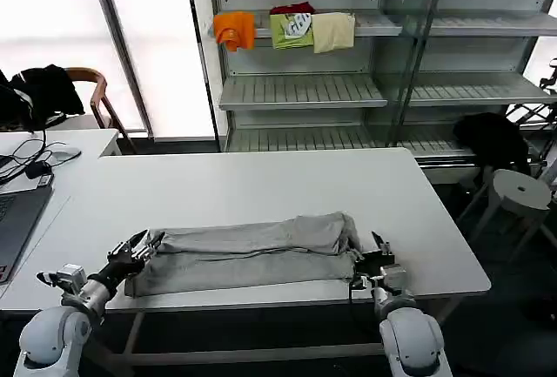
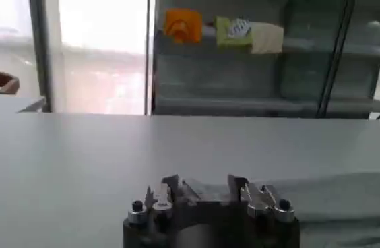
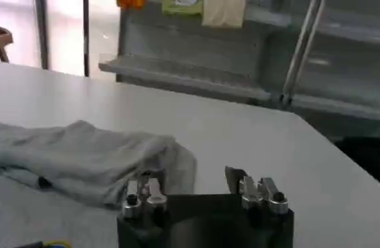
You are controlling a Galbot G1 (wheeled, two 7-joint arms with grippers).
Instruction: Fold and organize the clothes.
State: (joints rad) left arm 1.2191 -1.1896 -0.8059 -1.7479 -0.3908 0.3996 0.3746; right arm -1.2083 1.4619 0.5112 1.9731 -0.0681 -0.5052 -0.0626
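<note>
Here a light grey shirt [image 1: 248, 251] lies folded into a long band across the near part of the white table [image 1: 261, 185], running from the robot's left to its right, close to the front edge. The left gripper [image 1: 135, 251] sits at the band's left end, its fingers spread and touching the cloth, though they pinch no fabric. In the left wrist view its fingers [image 2: 157, 199] stand apart above the tabletop, with grey cloth [image 2: 352, 202] off to one side. The right gripper [image 1: 376, 253] rests at the band's right end, just beside the fabric; in the right wrist view its fingers [image 3: 139, 192] are parted, one at the shirt's [image 3: 75, 162] edge.
</note>
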